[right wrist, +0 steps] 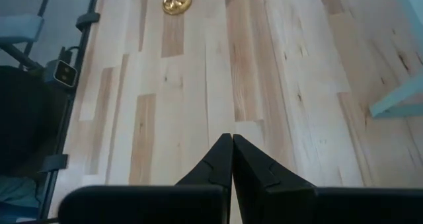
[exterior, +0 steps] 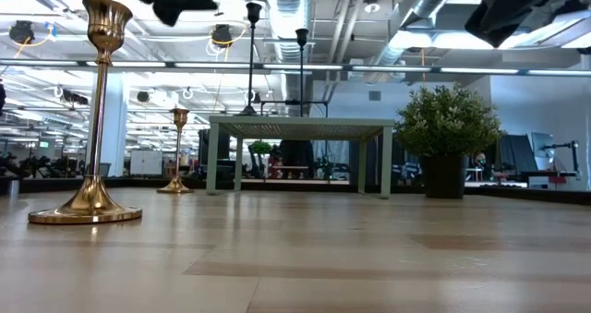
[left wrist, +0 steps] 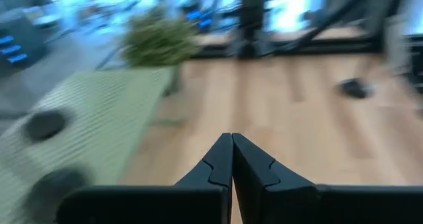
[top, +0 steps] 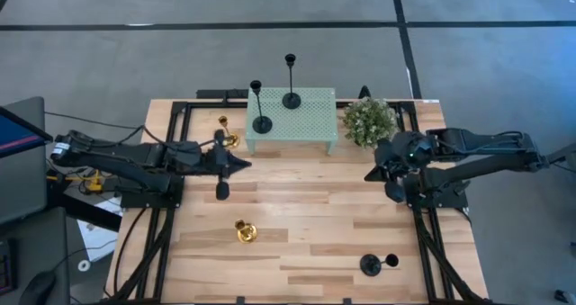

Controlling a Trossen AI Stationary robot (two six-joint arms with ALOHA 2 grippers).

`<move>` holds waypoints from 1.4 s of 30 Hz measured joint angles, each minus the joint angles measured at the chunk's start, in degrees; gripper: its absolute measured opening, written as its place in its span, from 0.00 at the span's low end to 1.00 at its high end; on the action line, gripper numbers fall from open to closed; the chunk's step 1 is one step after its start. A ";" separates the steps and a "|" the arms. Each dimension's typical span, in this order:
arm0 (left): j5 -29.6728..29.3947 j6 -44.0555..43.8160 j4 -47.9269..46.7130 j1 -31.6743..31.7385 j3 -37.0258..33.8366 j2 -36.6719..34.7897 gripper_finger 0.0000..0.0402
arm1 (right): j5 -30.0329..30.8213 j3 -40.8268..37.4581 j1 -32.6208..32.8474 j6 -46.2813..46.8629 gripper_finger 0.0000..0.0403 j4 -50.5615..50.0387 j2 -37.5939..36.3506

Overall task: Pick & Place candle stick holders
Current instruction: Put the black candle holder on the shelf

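Two black candlestick holders stand on their round bases on the mint-green stand. One gold holder stands on the table left of the stand. Another gold holder stands nearer the front, large in the low view. A third black holder is on the table at the near right; whether it stands or lies, I cannot tell. My left gripper is shut and empty above the table, in front of the stand's left end. My right gripper is shut and empty in front of the plant.
A green potted plant stands right of the mint-green stand. Black frame rails run along the table's left and right edges. Bare wood lies between the two grippers and toward the near edge.
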 joint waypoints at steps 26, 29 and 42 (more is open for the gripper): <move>-28.29 -24.84 -12.03 -1.22 -17.18 -3.59 0.01 | 2.54 0.00 0.15 -2.69 0.00 0.07 2.43; -34.40 -27.54 -11.86 -1.22 -19.17 -3.70 0.01 | 2.54 0.02 0.15 -2.69 0.00 0.08 2.43; -46.48 -22.74 -0.43 -0.83 -28.02 -3.73 0.01 | 2.56 0.02 0.13 -2.73 0.00 0.15 2.43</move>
